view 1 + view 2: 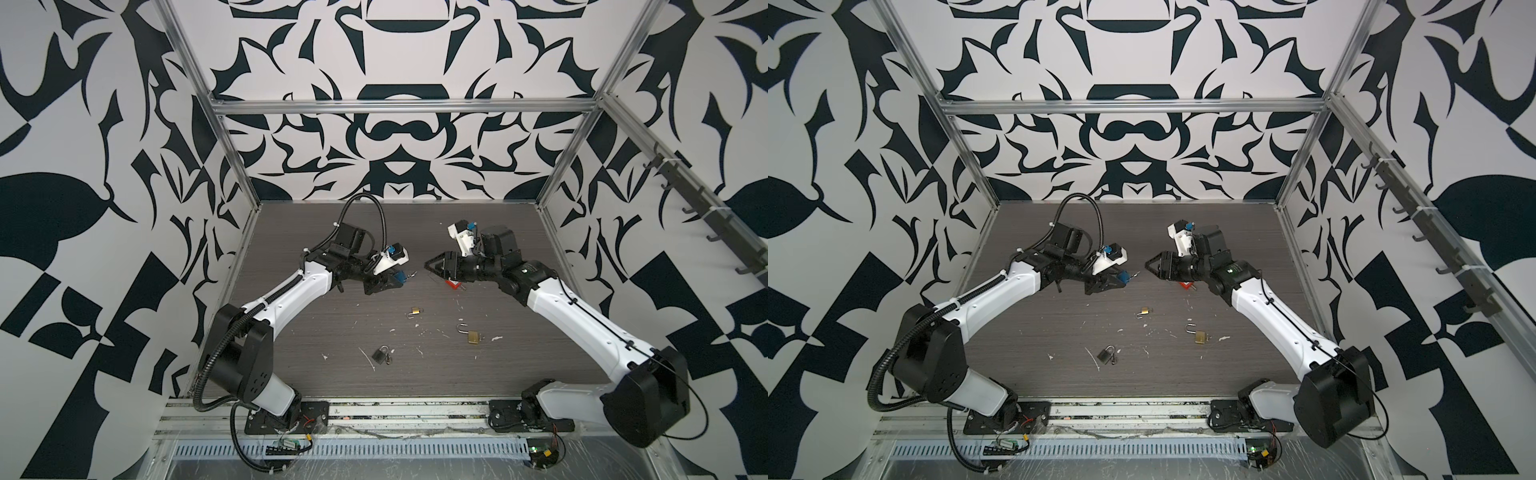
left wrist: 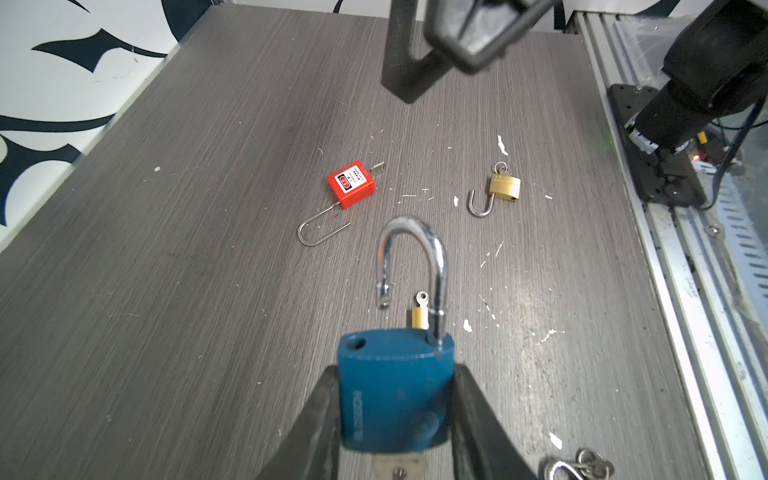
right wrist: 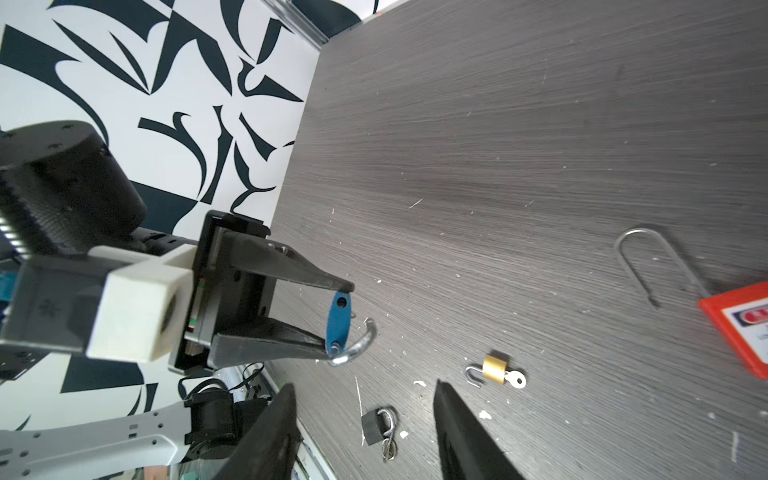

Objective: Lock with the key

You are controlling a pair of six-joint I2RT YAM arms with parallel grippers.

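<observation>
My left gripper (image 2: 395,374) is shut on a blue padlock (image 2: 395,390), one finger against each side of its body. The silver shackle (image 2: 411,232) stands open, its free end swung out of its hole. A silver key (image 2: 399,465) sticks out of the end of the body opposite the shackle. In both top views the blue padlock (image 1: 400,276) (image 1: 1123,277) hangs above the table's middle. My right gripper (image 1: 426,264) (image 3: 363,386) faces it from a short gap away, open, with nothing between its fingers. The shackle tip points toward it.
On the grey table (image 1: 316,332) lie a red padlock (image 1: 453,284) with a long thin open shackle, a small brass padlock (image 1: 414,311), a larger brass padlock (image 1: 473,336) and a black padlock (image 1: 380,354) with keys. White flecks dot the surface.
</observation>
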